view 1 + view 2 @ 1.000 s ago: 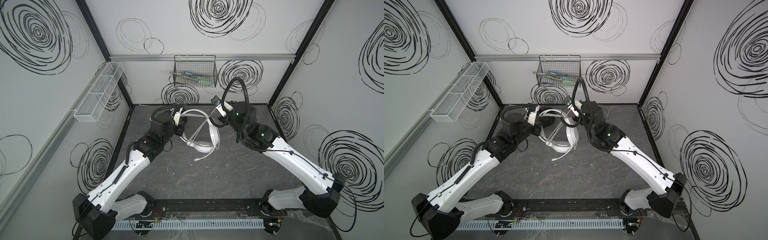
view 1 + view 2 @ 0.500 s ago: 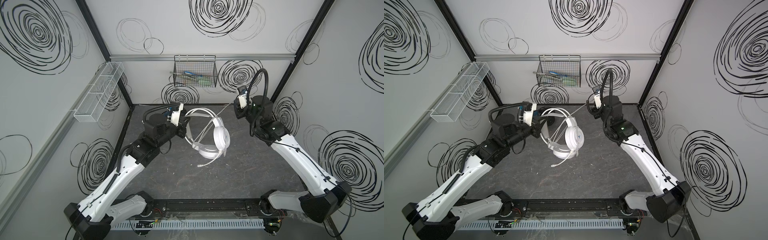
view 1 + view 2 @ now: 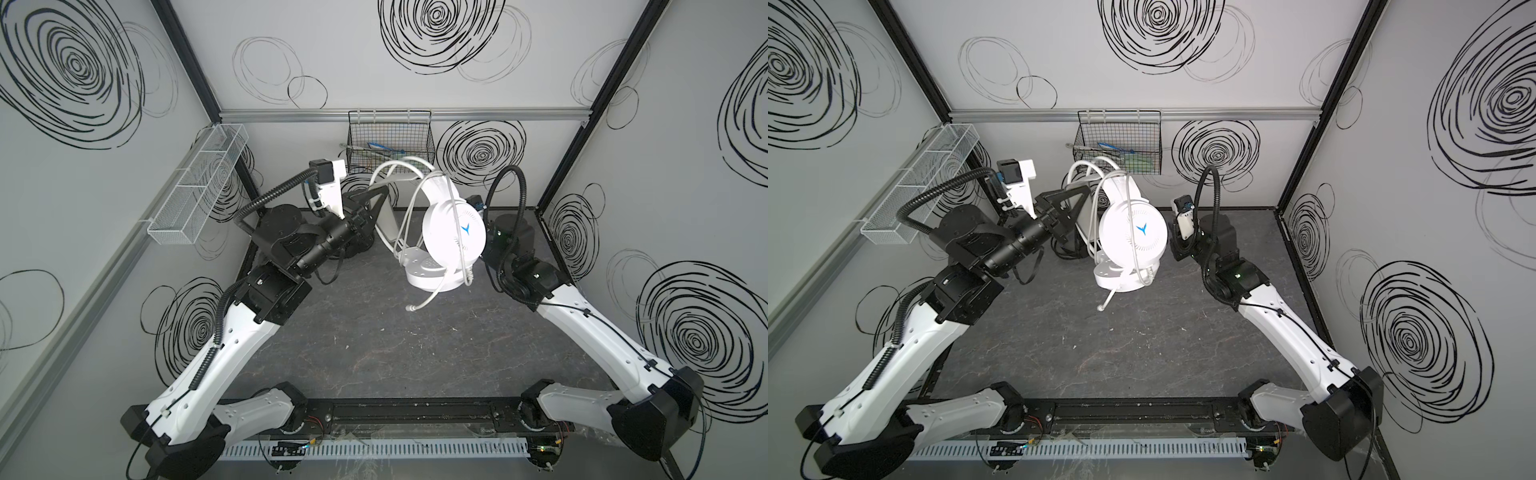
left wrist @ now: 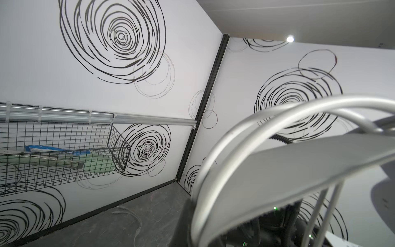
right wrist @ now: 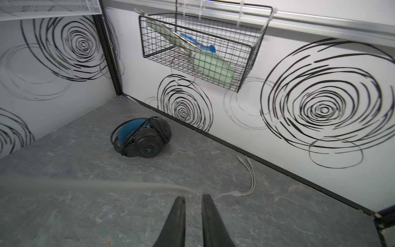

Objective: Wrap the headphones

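The white headphones (image 3: 453,232) hang in the air at the middle back, blue logo facing up in both top views (image 3: 1133,232). My left gripper (image 3: 384,189) is shut on their headband (image 4: 277,171), which fills the left wrist view and hides the jaws. Their boom mic (image 3: 419,303) points down. My right gripper (image 5: 193,197) is low behind the ear cup and hidden in the top left view. Its jaws stand a narrow gap apart, with the white cable (image 5: 250,171) bending across their tips. The black headphones (image 5: 141,139) lie on the floor by the back wall.
A black wire basket (image 3: 390,141) with flat packets hangs on the back wall just behind the raised headset. A white mesh shelf (image 3: 195,187) is fixed to the left wall. The dark marbled floor (image 3: 374,353) stretches toward the front rail.
My left arm has lifted the white headset higher, and its ear cup has turned logo-up. My right gripper swung out to the right with the cable taut, then came down behind the ear cup.
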You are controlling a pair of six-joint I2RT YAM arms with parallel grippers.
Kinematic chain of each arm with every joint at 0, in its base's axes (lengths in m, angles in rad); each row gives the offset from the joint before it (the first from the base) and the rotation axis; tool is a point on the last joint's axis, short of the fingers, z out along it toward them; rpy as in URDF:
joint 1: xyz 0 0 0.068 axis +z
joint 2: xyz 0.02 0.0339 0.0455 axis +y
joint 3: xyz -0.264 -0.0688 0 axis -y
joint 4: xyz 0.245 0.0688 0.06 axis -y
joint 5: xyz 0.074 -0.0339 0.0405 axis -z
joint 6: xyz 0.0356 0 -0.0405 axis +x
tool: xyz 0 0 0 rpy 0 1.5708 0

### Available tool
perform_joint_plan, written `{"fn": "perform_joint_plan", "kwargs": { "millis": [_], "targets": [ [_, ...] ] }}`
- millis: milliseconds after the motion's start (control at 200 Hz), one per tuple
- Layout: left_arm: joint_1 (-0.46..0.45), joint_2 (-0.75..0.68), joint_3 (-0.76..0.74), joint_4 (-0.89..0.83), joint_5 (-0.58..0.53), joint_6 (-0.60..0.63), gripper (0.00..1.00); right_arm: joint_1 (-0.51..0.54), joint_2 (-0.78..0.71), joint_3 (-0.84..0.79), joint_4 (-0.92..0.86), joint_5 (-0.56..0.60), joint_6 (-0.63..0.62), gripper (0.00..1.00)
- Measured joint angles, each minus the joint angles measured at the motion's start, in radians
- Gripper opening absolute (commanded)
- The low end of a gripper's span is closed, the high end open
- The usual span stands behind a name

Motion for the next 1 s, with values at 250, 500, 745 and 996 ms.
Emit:
{"fn": "perform_joint_plan", "kwargs": {
  "millis": [250, 500, 745, 996],
  "targets": [
    [0.0, 0.063, 0.064, 0.05, -0.014, -0.093, 0.0, 0.012, -0.007, -0.03, 0.091, -0.134, 0.071, 0.24],
    [0.0, 0.089, 0.135, 0.039, -0.027, -0.109, 0.0, 0.012, 0.0, -0.043, 0.156, -0.251, 0.131, 0.56],
    [0.002, 0.089, 0.169, 0.033, -0.05, -0.108, 0.0, 0.007, -0.073, -0.076, 0.103, -0.351, 0.141, 0.76],
    [0.003, 0.093, 0.172, -0.016, -0.07, -0.105, 0.0, 0.006, -0.187, -0.1, 0.041, -0.478, 0.172, 0.77]
  ]
}}
